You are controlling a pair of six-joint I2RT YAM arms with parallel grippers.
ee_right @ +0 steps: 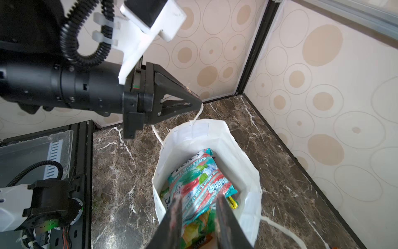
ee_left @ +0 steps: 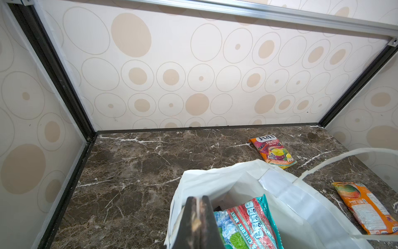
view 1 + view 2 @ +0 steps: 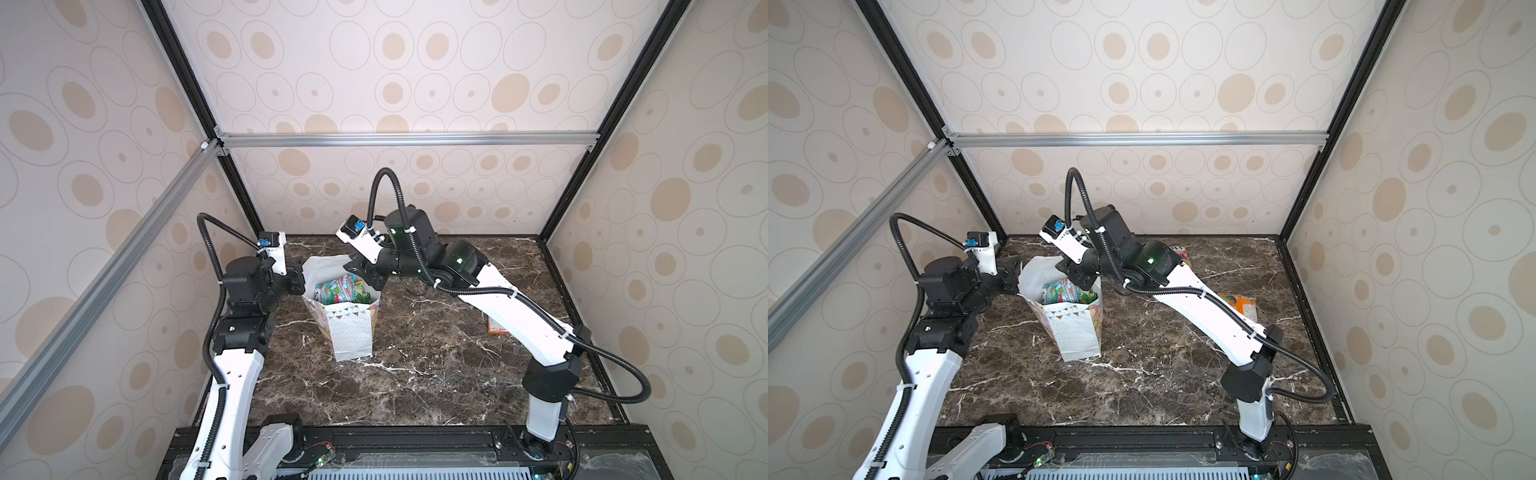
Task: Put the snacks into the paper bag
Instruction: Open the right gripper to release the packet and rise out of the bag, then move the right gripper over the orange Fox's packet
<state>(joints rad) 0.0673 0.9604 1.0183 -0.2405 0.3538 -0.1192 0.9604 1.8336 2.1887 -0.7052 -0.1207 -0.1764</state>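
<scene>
The white paper bag (image 3: 349, 332) (image 3: 1077, 332) stands upright at the table's middle left with its mouth open. Several snacks lie inside, a teal mint pouch (image 1: 200, 179) (image 2: 247, 220) on top. My left gripper (image 2: 199, 200) (image 1: 199, 101) is shut on the bag's white cord handle at the rim. My right gripper (image 1: 199, 197) (image 3: 361, 276) hangs over the bag's mouth, its jaws apart above the teal pouch. An orange-pink FOX'S pouch (image 2: 272, 152) and an orange pouch (image 2: 366, 207) (image 3: 1239, 303) lie on the table beyond the bag.
The dark marble table (image 3: 415, 374) is walled by patterned panels on three sides. A black rail (image 3: 415, 436) runs along the front edge. The bag's other cord handle (image 1: 280, 228) arches loose from the rim.
</scene>
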